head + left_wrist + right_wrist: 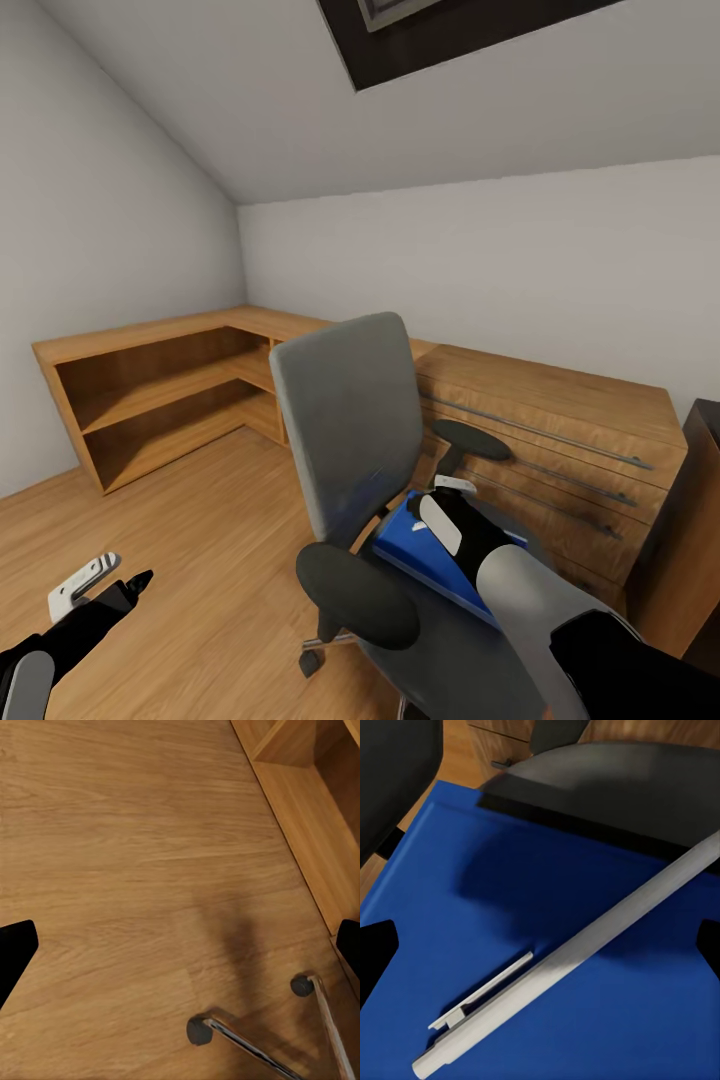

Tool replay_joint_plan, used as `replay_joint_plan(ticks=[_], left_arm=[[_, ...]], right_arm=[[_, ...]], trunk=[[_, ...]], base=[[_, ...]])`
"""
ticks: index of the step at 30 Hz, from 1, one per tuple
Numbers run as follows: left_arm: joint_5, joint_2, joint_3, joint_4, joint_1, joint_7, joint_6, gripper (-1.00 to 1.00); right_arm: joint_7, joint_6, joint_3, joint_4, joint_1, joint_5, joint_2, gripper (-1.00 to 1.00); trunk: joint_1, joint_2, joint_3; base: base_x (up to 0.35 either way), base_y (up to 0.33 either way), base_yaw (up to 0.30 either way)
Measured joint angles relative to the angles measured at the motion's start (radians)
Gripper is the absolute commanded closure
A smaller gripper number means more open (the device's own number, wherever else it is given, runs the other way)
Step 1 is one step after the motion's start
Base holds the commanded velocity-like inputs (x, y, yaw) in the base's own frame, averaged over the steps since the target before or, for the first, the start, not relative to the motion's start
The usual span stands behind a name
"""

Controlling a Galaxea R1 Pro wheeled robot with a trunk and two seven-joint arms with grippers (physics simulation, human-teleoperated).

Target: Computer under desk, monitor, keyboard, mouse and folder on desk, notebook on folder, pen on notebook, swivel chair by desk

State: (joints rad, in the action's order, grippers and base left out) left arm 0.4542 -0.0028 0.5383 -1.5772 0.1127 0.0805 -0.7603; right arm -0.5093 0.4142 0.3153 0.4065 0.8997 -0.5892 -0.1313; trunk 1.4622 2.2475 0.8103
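Observation:
The grey swivel chair (350, 430) stands in the middle of the head view, its seat towards me. On its seat lies the bright blue folder (400, 545), with the white pen (585, 941) lying slantwise on top of it. My right gripper (432, 500) hovers just above the folder. In the right wrist view this gripper (541, 949) is open, with one black fingertip either side of the pen and neither touching it. My left gripper (120, 585) hangs open and empty over the wooden floor, left of the chair. Below the left gripper (181, 945) the chair's chrome legs (240, 1042) and casters show.
A low light-wood shelf unit (150, 390) runs along the left wall into the corner. A matching drawer cabinet (560, 440) stands right behind the chair. A dark furniture side (700, 520) is at the right edge. Open wooden floor (200, 520) lies left of the chair.

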Motion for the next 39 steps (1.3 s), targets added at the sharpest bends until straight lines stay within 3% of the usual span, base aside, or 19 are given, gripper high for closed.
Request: replay_joint_plan(ticks=[11, 20, 39], left_arm=[[0.000, -0.021, 0.028, -0.035, 0.000, 0.001, -0.003, -1.00], [0.000, -0.029, 0.061, -0.040, 0.000, 0.000, -0.004, -1.00], [0.000, -0.029, 0.063, -0.040, 0.000, 0.000, -0.004, -1.00]], right_arm=[[-0.005, 0.001, 0.003, 0.008, -0.003, 0.005, -0.003, -1.00], [0.008, -0.013, 0.003, -0.029, 0.010, 0.004, 0.016, -1.00], [0.007, -0.013, 0.003, -0.028, 0.011, 0.001, 0.012, -1.00]], trunk=[[0.000, 0.000, 0.000], [0.000, 0.000, 0.000], [0.000, 0.000, 0.000]], base=[[0.000, 0.000, 0.000], [0.000, 0.000, 0.000], [0.000, 0.000, 0.000]])
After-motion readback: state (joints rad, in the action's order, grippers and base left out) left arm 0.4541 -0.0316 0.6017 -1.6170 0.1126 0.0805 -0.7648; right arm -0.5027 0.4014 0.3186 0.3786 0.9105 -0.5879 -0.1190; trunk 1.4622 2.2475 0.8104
